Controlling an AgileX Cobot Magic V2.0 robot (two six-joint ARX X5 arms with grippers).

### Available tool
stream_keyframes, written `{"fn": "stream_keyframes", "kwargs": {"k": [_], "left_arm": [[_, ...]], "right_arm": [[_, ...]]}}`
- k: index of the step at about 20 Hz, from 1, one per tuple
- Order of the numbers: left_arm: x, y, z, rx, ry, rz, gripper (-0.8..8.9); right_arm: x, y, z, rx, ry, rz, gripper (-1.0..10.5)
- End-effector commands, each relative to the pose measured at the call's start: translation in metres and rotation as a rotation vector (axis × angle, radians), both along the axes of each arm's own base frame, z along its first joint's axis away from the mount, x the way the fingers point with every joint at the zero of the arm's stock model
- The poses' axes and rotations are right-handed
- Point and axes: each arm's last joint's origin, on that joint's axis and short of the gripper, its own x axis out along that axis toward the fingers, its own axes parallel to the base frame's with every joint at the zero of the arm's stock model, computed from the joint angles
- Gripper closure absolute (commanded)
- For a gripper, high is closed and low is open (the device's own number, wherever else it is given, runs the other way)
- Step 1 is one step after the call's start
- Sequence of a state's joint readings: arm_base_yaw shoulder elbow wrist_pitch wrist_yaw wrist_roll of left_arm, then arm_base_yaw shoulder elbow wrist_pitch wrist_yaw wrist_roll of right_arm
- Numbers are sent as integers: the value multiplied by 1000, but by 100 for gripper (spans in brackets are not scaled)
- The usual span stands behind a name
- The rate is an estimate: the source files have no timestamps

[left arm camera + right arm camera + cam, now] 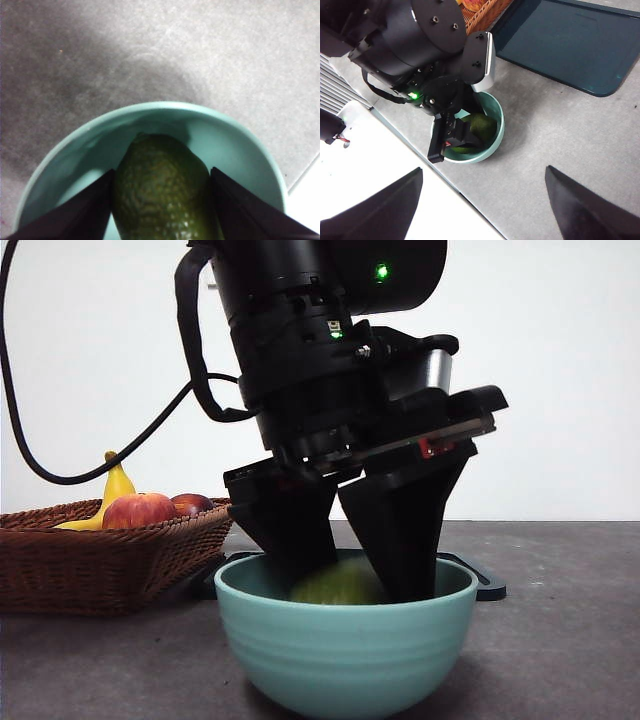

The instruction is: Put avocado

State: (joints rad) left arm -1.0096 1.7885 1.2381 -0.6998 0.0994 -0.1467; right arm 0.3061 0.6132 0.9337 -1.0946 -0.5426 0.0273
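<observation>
Left gripper (345,580): inside bowl (345,655), jaws clamped on avocado (162,192).
Right gripper (482,200): above table, jaws spread, holding nothing.

The grey table (560,640) carries a teal bowl (345,655) near its front edge, a wicker basket (110,560) toward the left, and a dark tray (570,45) behind the bowl.
</observation>
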Motion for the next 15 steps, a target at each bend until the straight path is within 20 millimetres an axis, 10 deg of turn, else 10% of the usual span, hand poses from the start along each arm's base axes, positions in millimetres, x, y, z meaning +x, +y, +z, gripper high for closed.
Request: {"fn": "stream_keyframes", "kwargs": {"k": [1,8,15], "left_arm": [[-1,-6,-2,0,-5,-12,460],[0,-6,12,-17,-15,-8,468],[11,23,85,-195,-166,76,468]], "right_arm": [[1,1,5,4,-19,4,555],[1,1,5,4,-19,4,555],[1,1,5,4,-19,4,555]]}}
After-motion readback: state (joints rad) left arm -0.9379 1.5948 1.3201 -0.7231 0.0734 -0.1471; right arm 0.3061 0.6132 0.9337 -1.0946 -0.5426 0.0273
